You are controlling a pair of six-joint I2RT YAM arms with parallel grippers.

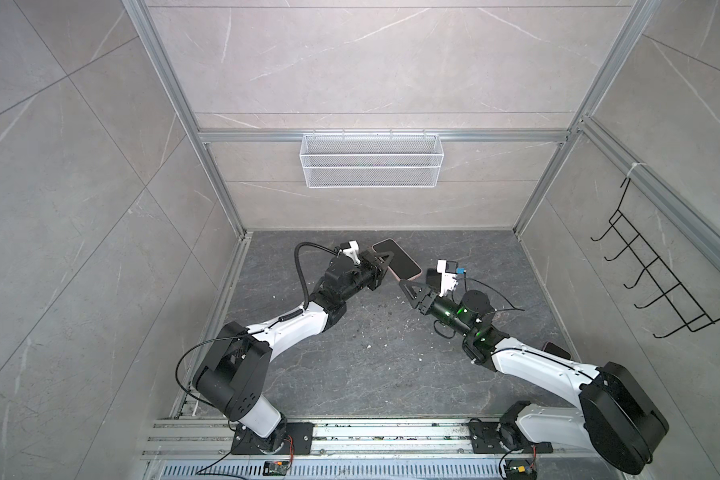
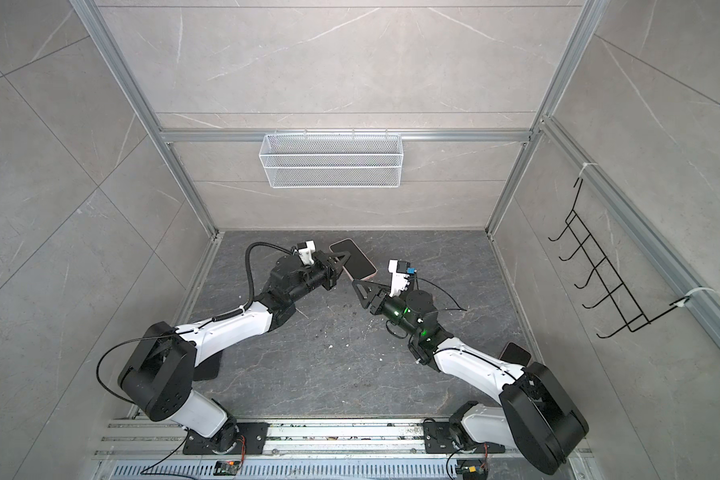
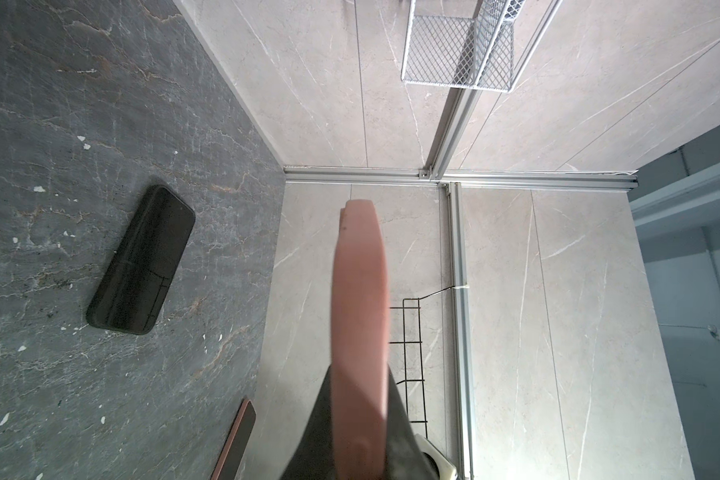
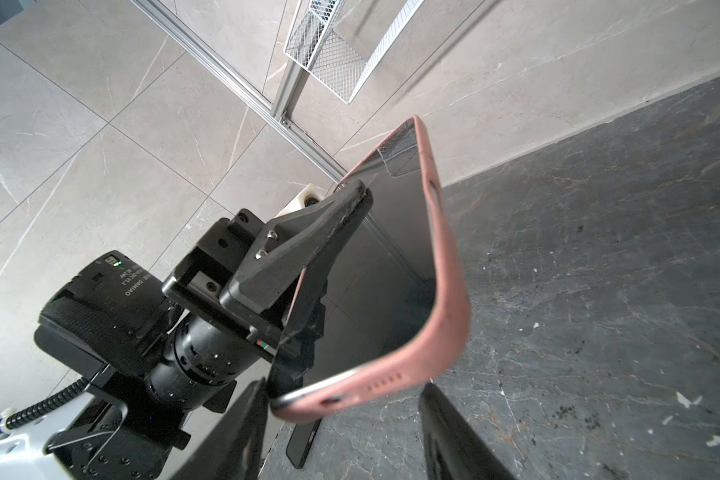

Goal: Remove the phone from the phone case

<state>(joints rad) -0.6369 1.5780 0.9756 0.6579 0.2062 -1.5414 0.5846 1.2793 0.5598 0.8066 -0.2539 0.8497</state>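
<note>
Phone [image 1: 398,259], both top views: up off the table [image 1: 371,365] at the far middle, tilted, glass upward, sitting inside the pink phone case [image 1: 409,276].
Left gripper [image 1: 385,261], both top views: clamped on the left long side of the cased phone; good to hold this clamp firm and steady as the anchor.
Right gripper [image 1: 404,286], both top views: jaws apart, empty, just beside the near end of the case; touching or not, impossible to tell from here.
Phone case [image 3: 360,311], left wrist view: only a pink strip seen edge-on, pinched at its base between the dark fingers [image 3: 304,449]; nothing of the lip visible here.
Other dark phone [image 3: 142,262], left wrist view: flat on the table, apart from the work; to be left alone.
Left gripper [image 4: 356,203], right wrist view: one finger flat on the glass, the other hidden behind the case.
Phone case [image 4: 445,291], right wrist view: near end between the spread right fingers [image 4: 454,432]; bright metal rim [image 4: 298,392] showing at one corner, probably the lip coming free there.
Pink lip at that corner: close only on the lip, not on the glass; peel backward slowly, away from the screen; work along the near end before pulling harder.
Left clamp: at risk if the pull is too strong, with the whole phone dragged out; likewise no gain from pinching glass and case together.
</note>
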